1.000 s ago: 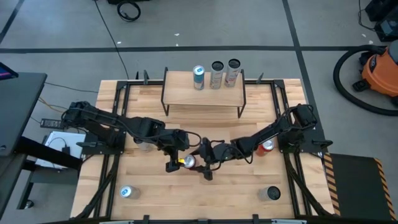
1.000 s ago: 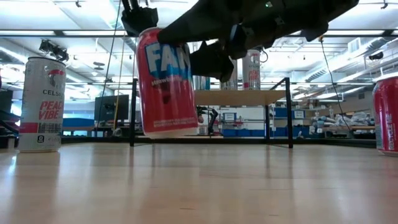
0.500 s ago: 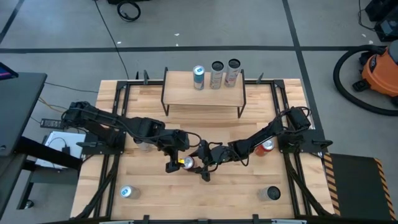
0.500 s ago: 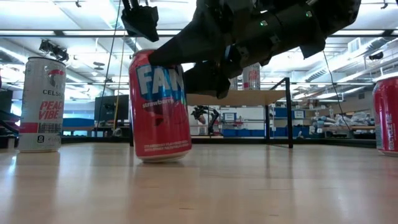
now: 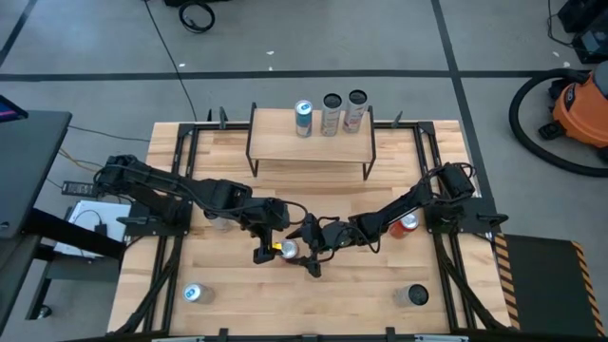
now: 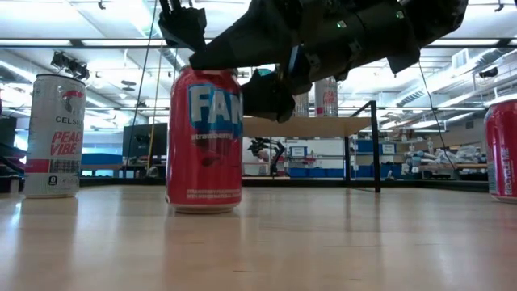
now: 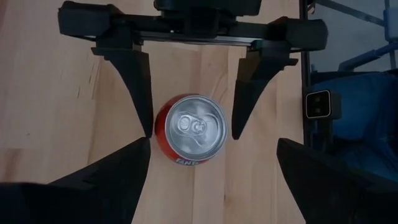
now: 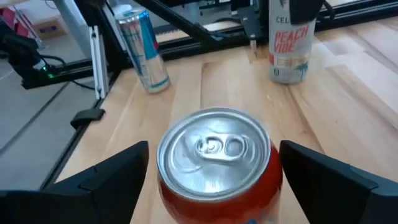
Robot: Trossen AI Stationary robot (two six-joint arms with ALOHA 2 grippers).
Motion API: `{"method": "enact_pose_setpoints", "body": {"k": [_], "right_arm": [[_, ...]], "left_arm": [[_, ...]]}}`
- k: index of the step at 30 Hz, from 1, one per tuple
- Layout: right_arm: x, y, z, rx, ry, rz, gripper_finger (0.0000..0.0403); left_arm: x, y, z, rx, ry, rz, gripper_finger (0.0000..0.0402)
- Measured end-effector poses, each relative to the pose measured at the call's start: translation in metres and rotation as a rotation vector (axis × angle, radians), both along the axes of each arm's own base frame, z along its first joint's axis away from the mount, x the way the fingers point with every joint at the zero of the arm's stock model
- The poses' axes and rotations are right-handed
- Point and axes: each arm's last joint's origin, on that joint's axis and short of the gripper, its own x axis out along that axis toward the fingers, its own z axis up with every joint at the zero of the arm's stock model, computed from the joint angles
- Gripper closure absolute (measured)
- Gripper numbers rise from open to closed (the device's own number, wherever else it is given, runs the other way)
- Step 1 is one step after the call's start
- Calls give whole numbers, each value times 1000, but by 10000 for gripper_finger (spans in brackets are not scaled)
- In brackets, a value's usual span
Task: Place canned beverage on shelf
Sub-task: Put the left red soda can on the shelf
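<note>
We see the red can [image 6: 203,139] standing upright on the tabletop [image 5: 361,285], near its middle and well in front of the shelf [image 5: 312,144]. Both pincers meet over it. The left pincer [image 5: 269,249] comes in from the left with its fingers spread wide on either side of the can, gaps showing on both flanks in its wrist view. The right pincer [image 5: 309,249] reaches in from the right, also spread wide around the can top, gripping nothing. The shelf sits at the far edge and carries 3 cans [image 5: 330,113] along its back, leaving the front of the board bare. Between shelf and red can the wood lies open. Other cans stand near the tabletop's edges.
</note>
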Motion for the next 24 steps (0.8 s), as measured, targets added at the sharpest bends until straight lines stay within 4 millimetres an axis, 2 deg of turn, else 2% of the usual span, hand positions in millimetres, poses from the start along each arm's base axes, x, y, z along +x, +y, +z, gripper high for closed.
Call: {"method": "enact_pose_setpoints", "body": {"k": [7, 14, 20, 24], "right_arm": [[-1, 0, -2, -8, 26, 10, 5], [-4, 0, -10, 6, 113, 12, 6], [-4, 1, -13, 18, 105, -3, 6], [-2, 2, -25, 2, 122, -32, 6]], "left_arm": [[0, 0, 0, 0, 0, 0, 49], [0, 0, 0, 1, 0, 0, 49], [0, 0, 0, 1, -1, -1, 49], [0, 0, 0, 1, -3, -2, 49]]}}
